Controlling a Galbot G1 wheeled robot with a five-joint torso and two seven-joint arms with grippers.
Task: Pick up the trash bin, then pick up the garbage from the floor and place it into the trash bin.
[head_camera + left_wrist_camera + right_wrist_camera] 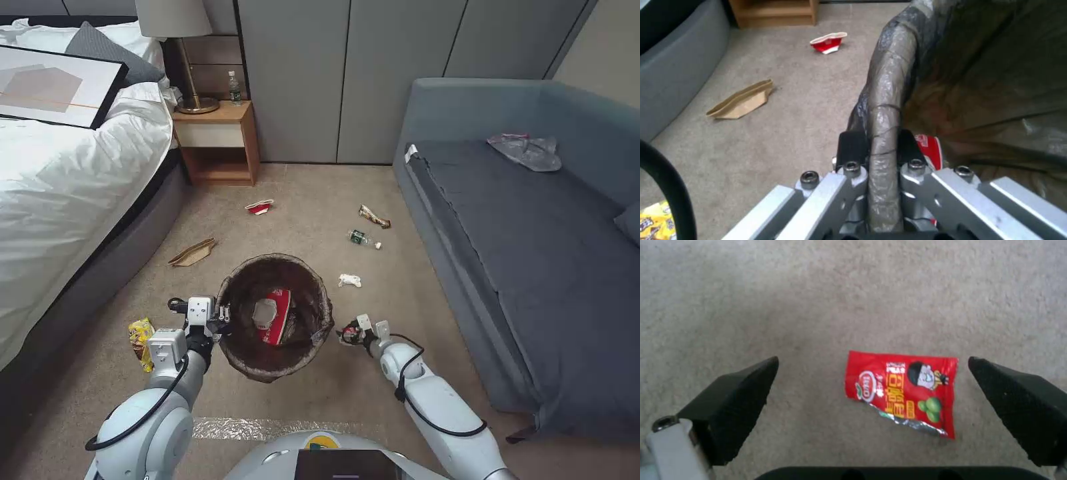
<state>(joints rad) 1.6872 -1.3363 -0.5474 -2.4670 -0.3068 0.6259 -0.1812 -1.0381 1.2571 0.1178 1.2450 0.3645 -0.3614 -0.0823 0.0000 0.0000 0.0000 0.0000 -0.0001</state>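
Left gripper (876, 150): clamped on trash bin (275, 373) rim; one carton (279, 313) binned. Right gripper (871, 390): spread above red wrapper (902, 391). Bottle (362, 238), tissue (349, 281), cardboard (193, 253) left uncollected.

- Beige carpet (313, 200) throughout.
- Bed (60, 167) with white bedding at left.
- Wooden nightstand (217, 137) bearing lamp (177, 40).
- Grey wardrobe (347, 73) at rear.
- Blue-grey sofa (533, 253) at right.
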